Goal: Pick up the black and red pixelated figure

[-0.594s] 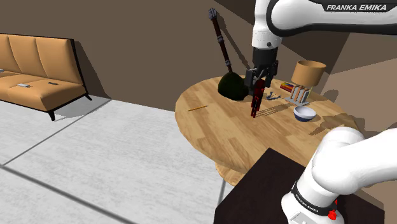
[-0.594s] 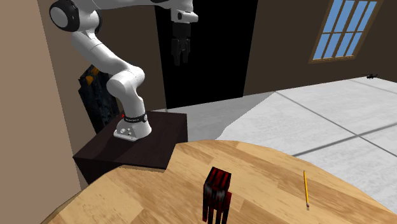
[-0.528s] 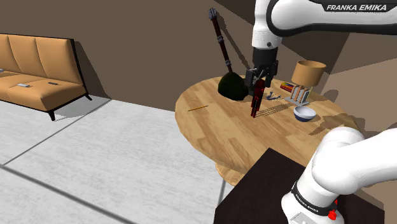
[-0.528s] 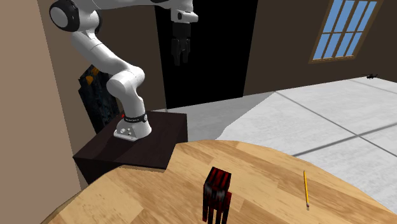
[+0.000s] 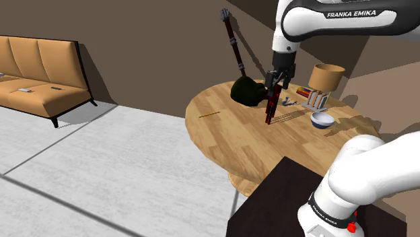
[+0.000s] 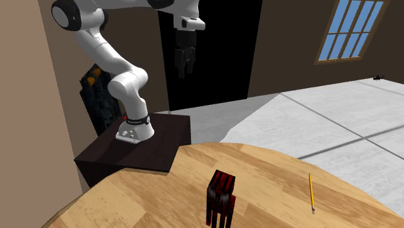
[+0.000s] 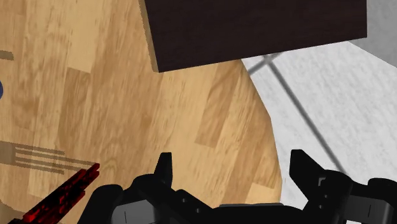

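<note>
The black and red pixelated figure (image 5: 271, 105) stands upright on the round wooden table (image 5: 235, 134), also seen near the front edge (image 6: 221, 198) in the second exterior view. My gripper (image 5: 276, 82) hangs just above the figure's top in the shoulder view, and in the second exterior view it (image 6: 182, 67) is high in the air before a black area. In the wrist view the gripper (image 7: 232, 168) is open, its fingers wide apart over bare wood, with nothing between them. The figure (image 7: 60, 197) lies off to the side of the fingers there.
A black round object with a long dark neck (image 5: 246, 91), a beige cylinder (image 5: 326, 76), a small rack (image 5: 315, 99) and a white bowl (image 5: 322, 120) stand on the table beyond the figure. A pencil (image 6: 311, 192) lies on the wood. The dark stand (image 6: 136, 152) adjoins the table.
The gripper has come down a little and the hand has turned slightly. The figure and the other things have not moved.
</note>
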Motion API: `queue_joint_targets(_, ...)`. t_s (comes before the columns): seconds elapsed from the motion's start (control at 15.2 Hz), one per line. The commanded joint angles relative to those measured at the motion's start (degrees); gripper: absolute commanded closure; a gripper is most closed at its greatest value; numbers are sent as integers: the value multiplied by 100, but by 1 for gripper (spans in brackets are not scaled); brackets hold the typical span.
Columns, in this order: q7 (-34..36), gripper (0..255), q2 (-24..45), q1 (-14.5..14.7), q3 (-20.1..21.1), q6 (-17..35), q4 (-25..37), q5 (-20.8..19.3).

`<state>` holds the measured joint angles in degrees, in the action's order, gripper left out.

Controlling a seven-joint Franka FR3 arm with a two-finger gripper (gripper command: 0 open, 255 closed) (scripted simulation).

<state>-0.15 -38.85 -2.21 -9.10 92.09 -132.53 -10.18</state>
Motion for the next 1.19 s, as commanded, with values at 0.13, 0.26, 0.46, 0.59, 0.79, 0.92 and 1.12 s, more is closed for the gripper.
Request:
queue_joint_targets(0.13, -565, 0, 500, -98, -526, 422, 172, -187)
queue_joint_targets(0.26, -848, 0, 773, -132, -783, 606, 307, -236)
queue_joint_targets(0.46, -1284, 0, 1233, -163, -1167, 870, 562, -247)
queue_joint_targets(0.59, -1588, 0, 1573, -174, -1419, 1036, 769, -206)
queue_joint_targets(0.79, -2072, 0, 2133, -184, -1791, 1260, 1132, -59)
queue_joint_targets(0.92, -2418, 0, 2543, -192, -2032, 1388, 1411, 103)
queue_joint_targets(1.12, -2975, 0, 3218, -235, -2362, 1533, 1890, 452)
